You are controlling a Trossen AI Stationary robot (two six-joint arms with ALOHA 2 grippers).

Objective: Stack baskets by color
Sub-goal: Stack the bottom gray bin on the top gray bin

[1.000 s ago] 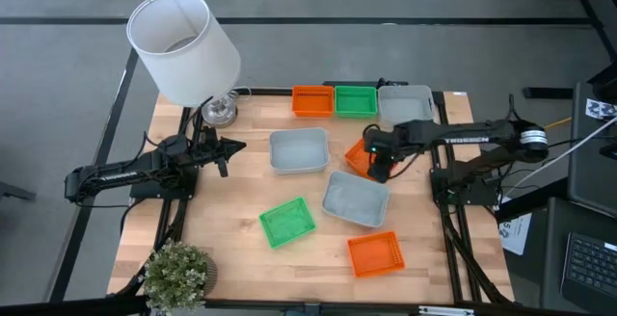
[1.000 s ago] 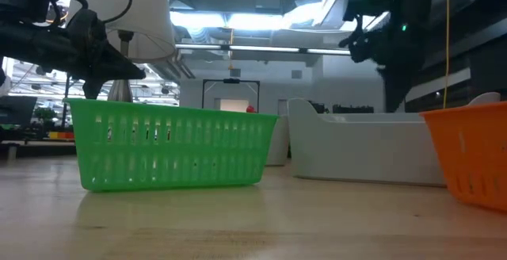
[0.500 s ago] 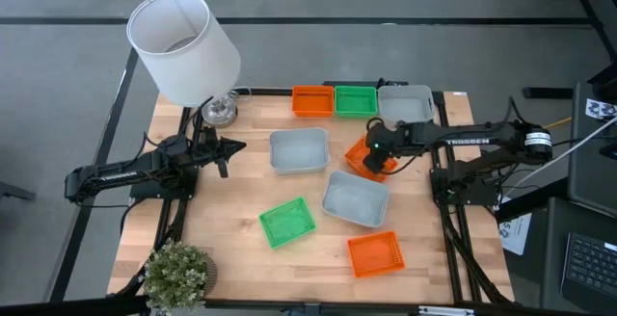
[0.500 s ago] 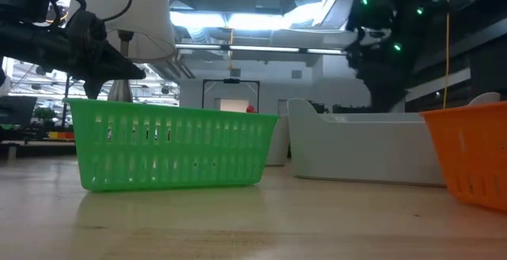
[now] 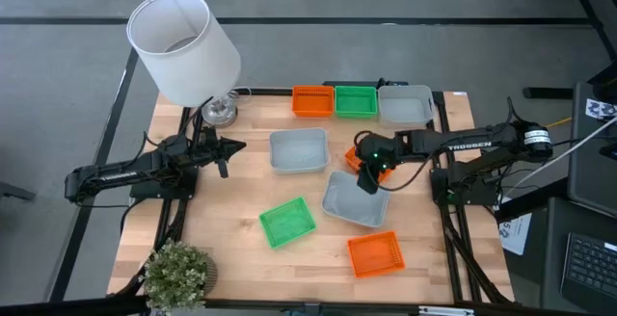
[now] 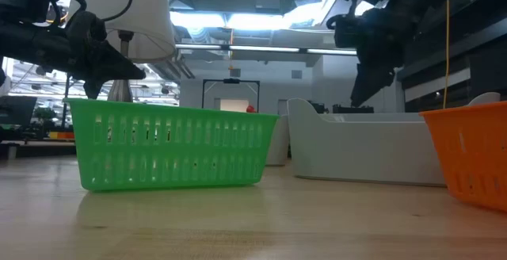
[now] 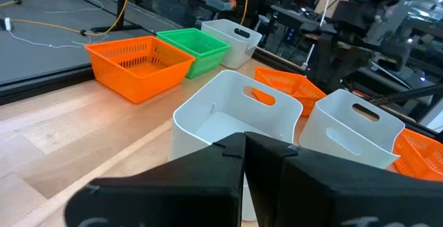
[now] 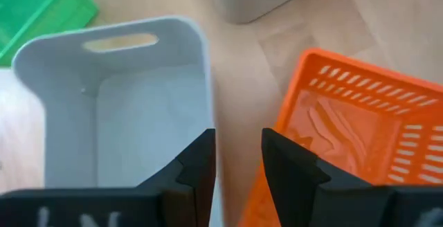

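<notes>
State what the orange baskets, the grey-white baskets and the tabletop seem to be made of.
Orange baskets: apparently thin moulded plastic, slotted mesh walls, slight sheen.
Grey-white baskets: likely smooth matte plastic, solid walls with cut-out handles.
Tabletop: looks like light wood, visible plank joints and grain; possibly veneer.

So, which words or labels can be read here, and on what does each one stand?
"TROSSEN": on the right arm, in the high view.
Lettering on the left arm: too small to read.
Print on the sheet beside the table's right edge: too small to read.
</notes>
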